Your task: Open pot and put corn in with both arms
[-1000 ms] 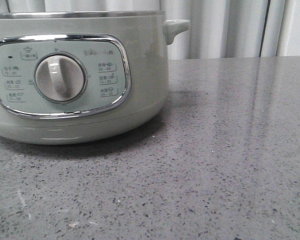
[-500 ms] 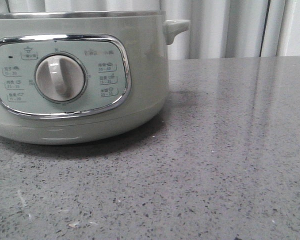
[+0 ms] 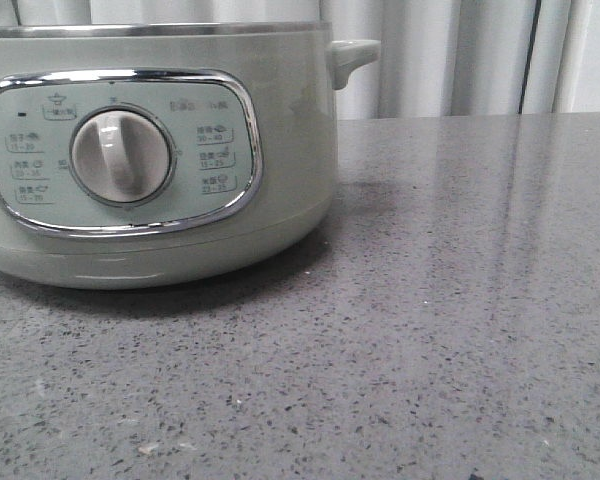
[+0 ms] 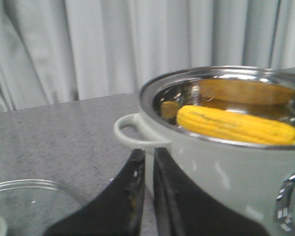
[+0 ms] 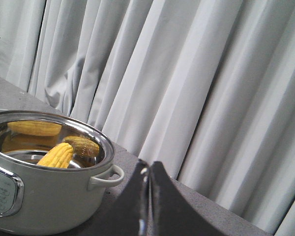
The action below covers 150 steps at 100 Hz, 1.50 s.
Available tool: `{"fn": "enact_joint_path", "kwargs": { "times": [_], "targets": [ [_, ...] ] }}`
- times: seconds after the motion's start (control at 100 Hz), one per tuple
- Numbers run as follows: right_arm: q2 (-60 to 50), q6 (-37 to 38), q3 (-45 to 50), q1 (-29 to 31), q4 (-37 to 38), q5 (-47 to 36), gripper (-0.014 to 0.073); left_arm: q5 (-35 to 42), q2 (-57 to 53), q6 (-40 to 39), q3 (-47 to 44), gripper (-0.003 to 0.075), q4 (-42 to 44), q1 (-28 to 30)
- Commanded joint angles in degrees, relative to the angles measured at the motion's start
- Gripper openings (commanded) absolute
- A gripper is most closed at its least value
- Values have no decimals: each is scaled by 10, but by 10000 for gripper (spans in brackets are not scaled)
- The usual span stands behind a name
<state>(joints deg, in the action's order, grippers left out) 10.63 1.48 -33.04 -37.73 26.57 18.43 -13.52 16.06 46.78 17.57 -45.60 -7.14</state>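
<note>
The pale grey-green pot (image 3: 280, 140) stands at the left of the front view, dial (image 3: 120, 155) facing me, lid off. The yellow corn (image 4: 236, 125) lies inside the pot's steel bowl; it also shows in the right wrist view (image 5: 56, 156) with its reflections on the steel wall. My left gripper (image 4: 149, 155) is shut and empty, just below the pot's side handle (image 4: 132, 135). My right gripper (image 5: 148, 169) is shut and empty, held above the table beside the pot's other handle (image 5: 108, 179). Neither gripper shows in the front view.
A glass lid (image 4: 34, 206) lies on the grey speckled table (image 3: 460, 300) near my left gripper. Pale curtains (image 5: 187, 73) hang behind the table.
</note>
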Motion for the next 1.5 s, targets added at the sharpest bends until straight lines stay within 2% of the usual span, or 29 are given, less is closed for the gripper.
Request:
{"fn": "enact_joint_path", "kwargs": {
  "times": [0.0, 0.04, 0.19, 0.3, 0.42, 0.63, 0.83, 0.94, 1.49],
  "targets": [
    [5, -5, -13, 2, 14, -41, -64, 74, -21, -28, -31, -20, 64, -5],
    [5, -5, -13, 2, 14, -41, -64, 86, -33, -67, -52, -20, 109, -5],
    [5, -5, -13, 2, 14, -41, -64, 126, -90, -309, -132, -20, 297, -5],
    [5, -5, -13, 2, 14, -41, -64, 122, -131, -398, -166, -20, 342, -5],
    [5, -5, -13, 2, 14, -41, -64, 116, -166, -409, -189, -20, 343, -5],
    [5, -5, -13, 2, 14, -41, -64, 20, -180, -409, -189, -20, 358, -5],
    [5, -5, -13, 2, 14, -41, -64, 9, -180, -413, -189, -20, 358, -5],
    [5, -5, -13, 2, 14, -41, -64, -24, -180, -413, -189, -20, 358, -5],
    [5, -5, -13, 2, 14, -41, -64, -24, -180, -413, -189, -20, 354, -5]
  ]
}}
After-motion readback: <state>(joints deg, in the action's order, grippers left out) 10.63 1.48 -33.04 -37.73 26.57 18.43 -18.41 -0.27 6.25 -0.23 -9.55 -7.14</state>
